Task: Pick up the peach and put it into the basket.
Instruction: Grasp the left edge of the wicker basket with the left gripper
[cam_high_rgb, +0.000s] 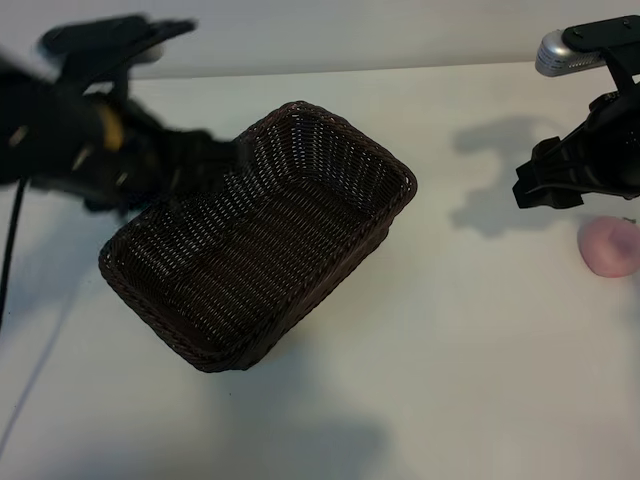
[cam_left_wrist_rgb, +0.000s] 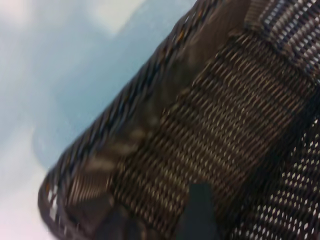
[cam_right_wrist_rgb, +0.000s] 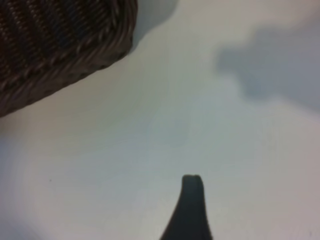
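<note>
Table (cam_high_rgb: 470, 350): white surface filling the exterior view, with soft arm shadows near the upper right and along the lower middle.
Basket (cam_high_rgb: 262, 235): dark brown woven wicker, rectangular with rounded corners, lying diagonally left of the frame's centre; nothing shows inside it. Its braided rim and weave fill most of the left wrist view (cam_left_wrist_rgb: 210, 140), and one corner shows in the right wrist view (cam_right_wrist_rgb: 55, 45).
Left arm: blurred black mass in the upper left of the exterior view, overlapping the basket's upper left rim.
Left gripper (cam_high_rgb: 190, 160): just over that rim, smeared by motion; jaws spread wide, nothing between them. One dark fingertip (cam_left_wrist_rgb: 200, 210) shows above the basket weave.
Right arm: at the upper right edge of the exterior view, above the table.
Right gripper (cam_high_rgb: 548, 180): jaws wide apart, holding nothing, just up and left of the peach, apart from it.
Peach (cam_high_rgb: 610, 246): small, pale pink, on the table at the right edge, well apart from the basket.
</note>
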